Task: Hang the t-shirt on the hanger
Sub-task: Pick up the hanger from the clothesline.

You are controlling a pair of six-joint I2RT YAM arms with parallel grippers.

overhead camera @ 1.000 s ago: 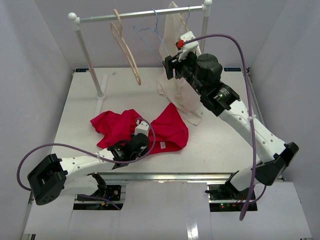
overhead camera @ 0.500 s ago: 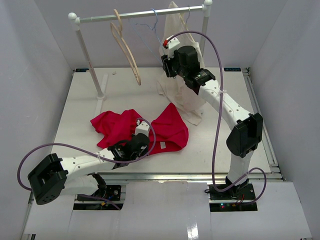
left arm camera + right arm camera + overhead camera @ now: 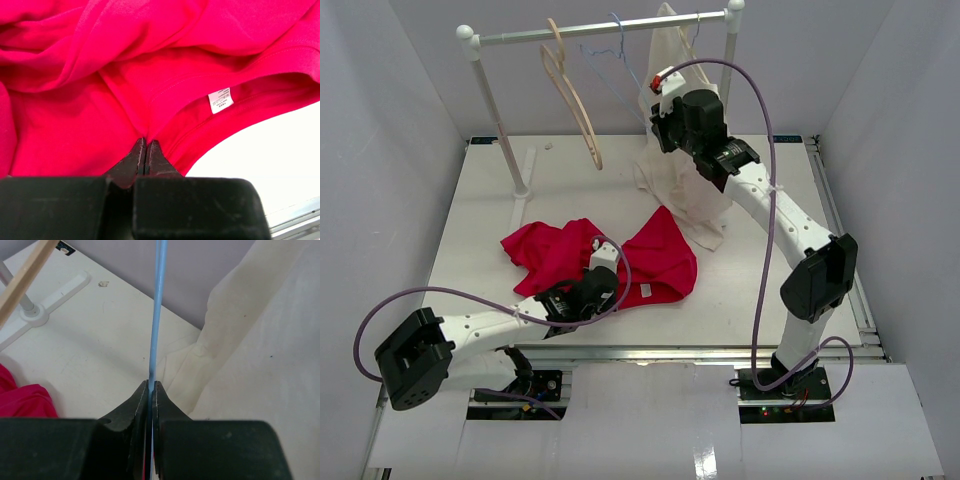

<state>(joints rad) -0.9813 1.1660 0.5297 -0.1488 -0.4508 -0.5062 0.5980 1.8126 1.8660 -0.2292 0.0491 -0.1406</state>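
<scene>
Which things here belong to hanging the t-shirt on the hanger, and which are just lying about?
In the job: red t-shirt, pinched by left gripper; light-blue wire hanger, clamped by right gripper.
Lying about: wooden hanger, cream garment, both on the rail.

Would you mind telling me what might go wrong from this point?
The right claw pinches the thin hanger only at its tips, so the wire may slip or twist. The cream garment hangs close beside it and may snag. The left claw grips a fold of the t-shirt, perhaps several layers.
</scene>
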